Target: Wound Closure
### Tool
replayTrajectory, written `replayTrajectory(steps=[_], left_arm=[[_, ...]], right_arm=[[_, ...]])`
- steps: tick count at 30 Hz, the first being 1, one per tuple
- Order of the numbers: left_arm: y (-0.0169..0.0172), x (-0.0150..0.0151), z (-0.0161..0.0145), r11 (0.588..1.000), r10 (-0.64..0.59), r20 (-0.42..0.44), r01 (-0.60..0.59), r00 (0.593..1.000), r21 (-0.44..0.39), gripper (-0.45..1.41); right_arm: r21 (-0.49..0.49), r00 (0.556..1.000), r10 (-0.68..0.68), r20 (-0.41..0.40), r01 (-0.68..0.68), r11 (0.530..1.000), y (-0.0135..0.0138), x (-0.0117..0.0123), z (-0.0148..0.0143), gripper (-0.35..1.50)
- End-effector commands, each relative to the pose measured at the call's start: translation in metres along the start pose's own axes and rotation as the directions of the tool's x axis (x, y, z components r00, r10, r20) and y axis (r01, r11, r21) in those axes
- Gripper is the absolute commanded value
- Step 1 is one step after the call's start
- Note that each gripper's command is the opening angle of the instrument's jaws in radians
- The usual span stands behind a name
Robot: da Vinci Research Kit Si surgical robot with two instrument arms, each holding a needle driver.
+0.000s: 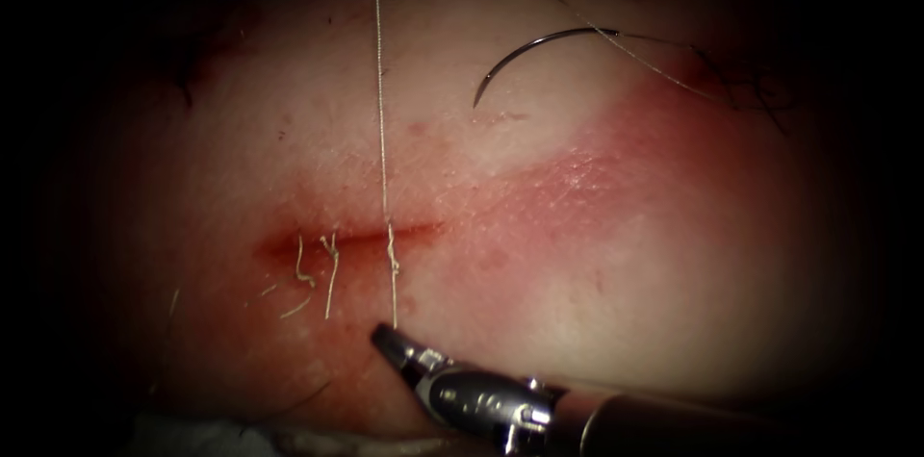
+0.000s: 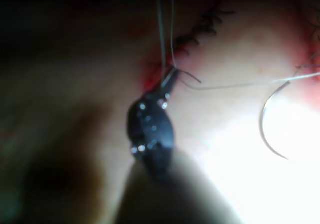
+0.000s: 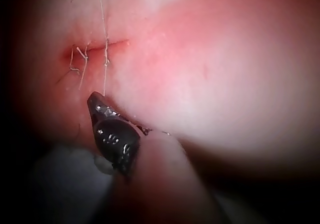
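The cut (image 1: 346, 238) lies across the tissue (image 1: 597, 255). A pale thread (image 1: 382, 130) rises taut and straight from a knotted stitch (image 1: 392, 250) at the cut's right end. Just below the cut, my right tool (image 1: 383, 334) is shut on the thread's short lower end, as the right wrist view (image 3: 94, 98) also shows. My left tool (image 2: 170, 77) is shut on the thread, with strands running away from its tip. The curved needle (image 1: 539, 41) lies free on the tissue far up and right of the cut, held by neither tool, and appears in the left wrist view (image 2: 267, 129).
Two earlier stitches with cut thread ends (image 1: 318, 274) sit at the cut's left part. Red fluid (image 1: 289, 247) stains the tissue around the cut. Dark thread (image 1: 731, 82) tangles beyond the needle's tail. A dark stitched line (image 2: 202, 29) shows past the left tool.
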Motion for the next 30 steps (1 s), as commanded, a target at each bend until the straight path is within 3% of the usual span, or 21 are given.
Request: replayTrajectory(steps=[1, 11, 30], left_arm=[[-0.0008, -0.0001, 0.0006, 1.000, 0.002, -0.002, -0.002, 1.000, 0.004, -0.45], [-0.0048, 0.0045, 0.0016, 0.991, 0.117, 0.012, -0.118, 0.993, 0.058, -0.45], [-0.0046, 0.0040, 0.0026, 0.988, 0.144, 0.041, -0.146, 0.989, 0.040, -0.45]], right_arm=[[0.008, 1.000, 0.001, 0.005, -0.001, 1.000, -0.0017, -0.0009, 0.0004, -0.35], [0.065, 0.999, -0.025, 0.043, 0.023, 0.998, -0.0046, -0.0019, -0.0007, -0.35], [0.092, 0.997, -0.043, 0.070, 0.037, 0.995, -0.0063, -0.0026, -0.0012, -0.35]])
